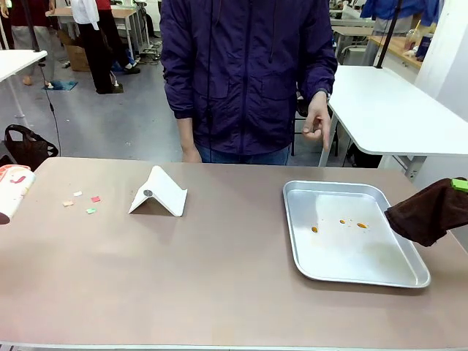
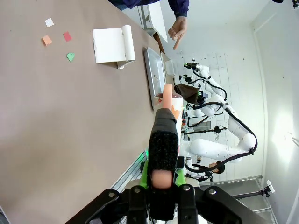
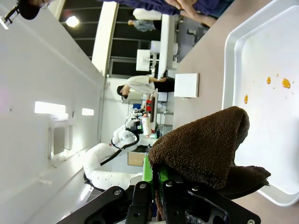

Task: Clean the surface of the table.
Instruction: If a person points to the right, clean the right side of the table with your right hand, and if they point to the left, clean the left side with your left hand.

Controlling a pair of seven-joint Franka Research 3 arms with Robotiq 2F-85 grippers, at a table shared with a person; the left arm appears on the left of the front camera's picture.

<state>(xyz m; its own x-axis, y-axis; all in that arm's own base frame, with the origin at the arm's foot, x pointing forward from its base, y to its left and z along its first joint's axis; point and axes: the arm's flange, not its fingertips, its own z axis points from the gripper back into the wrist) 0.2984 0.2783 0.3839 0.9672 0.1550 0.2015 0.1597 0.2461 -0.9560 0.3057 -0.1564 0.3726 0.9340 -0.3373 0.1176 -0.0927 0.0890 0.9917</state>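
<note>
One wide brownish-tan surface (image 1: 219, 292) lies between my two arms and a person standing at its far edge, and it is not yet clean. Four small paper scraps (image 1: 82, 201) sit near its left end, just beside a folded white card stand (image 1: 159, 192). Toward the right rests a silver tray (image 1: 289, 227) carrying a few orange spots (image 1: 341, 221).

My left jaws are clenched on the pinkish handle of a white roller-headed tool (image 2: 169, 100), possibly a lint roller. It is held off the left end with its head pointing along the surface, well placed, I judge, to pick up the dry scraps.

My right jaws are clamped on a bunched dark brown cloth (image 3: 201, 149), which hangs by the tray's right rim, apart from the orange marks. A cloth suits wet spots better than paper bits, so the split of tools between the arms looks deliberate.

The person's hand (image 1: 316, 121) is held at waist height beyond the far edge, clear of the surface, leaving both arms room to work.
</note>
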